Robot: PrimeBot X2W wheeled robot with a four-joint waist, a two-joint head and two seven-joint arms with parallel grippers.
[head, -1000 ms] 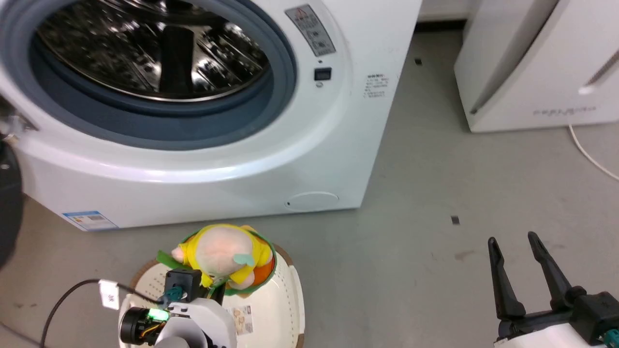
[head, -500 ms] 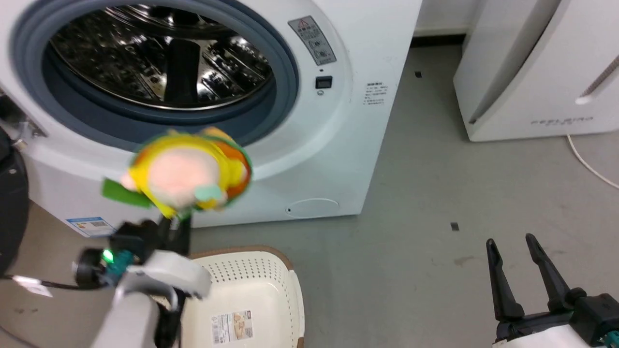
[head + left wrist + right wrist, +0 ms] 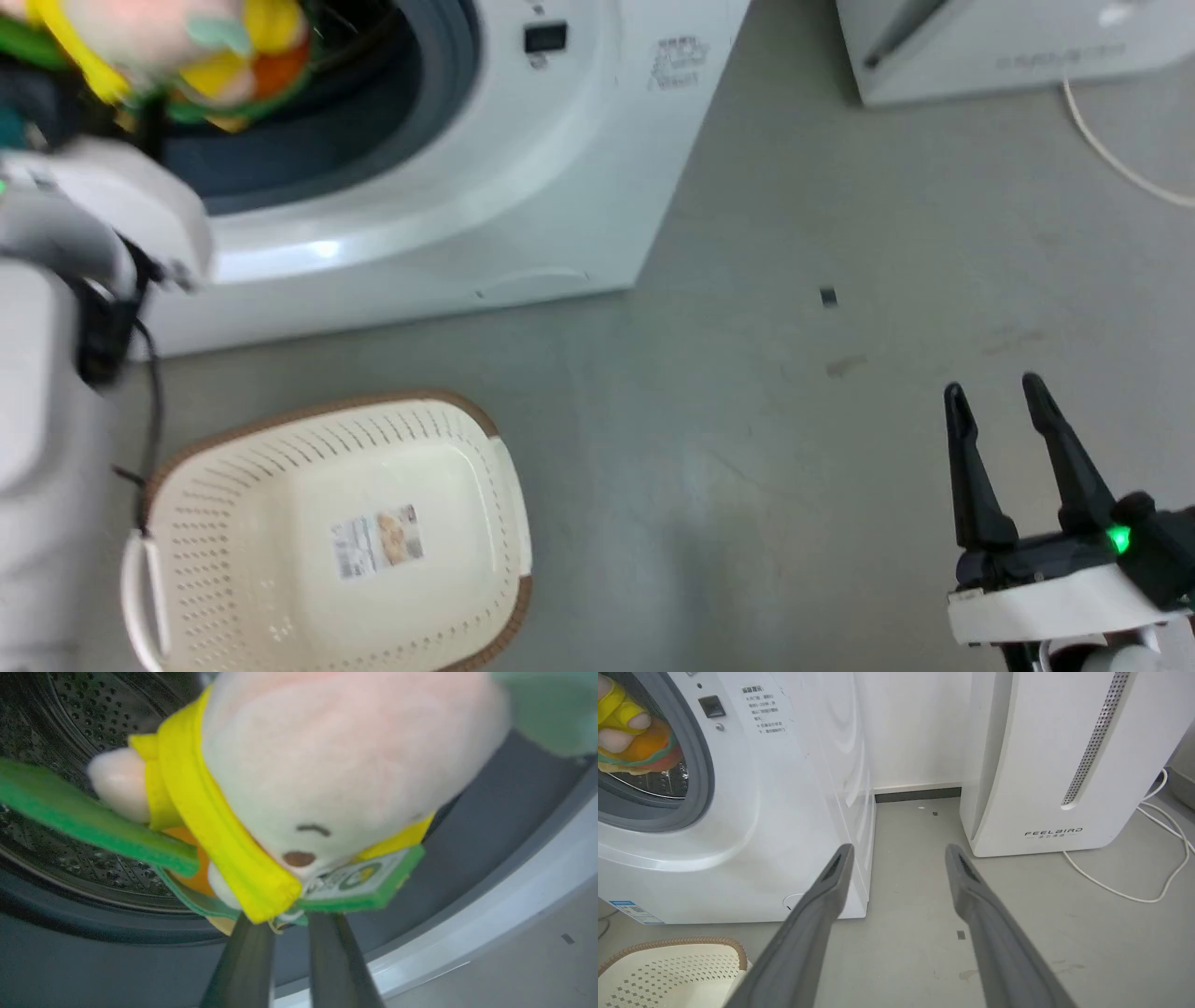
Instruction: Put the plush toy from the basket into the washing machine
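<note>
The left gripper (image 3: pixel 290 921) has its jaws clamped on the plush toy (image 3: pixel 327 765), held right at the open porthole of the washing machine (image 3: pixel 560 168). I'd carry it deeper past the grey gasket (image 3: pixel 701 770) before letting go, so it lands in the drum (image 3: pixel 70 718); the right gripper (image 3: pixel 995 394) waits, jaws apart

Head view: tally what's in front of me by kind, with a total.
Appliances: 2, the white front-loading washing machine and the white slanted appliance
Baskets: 1, the cream perforated plastic basket
Toys: 1, the pink-headed yellow-topped plush toy
Total: 4
</note>
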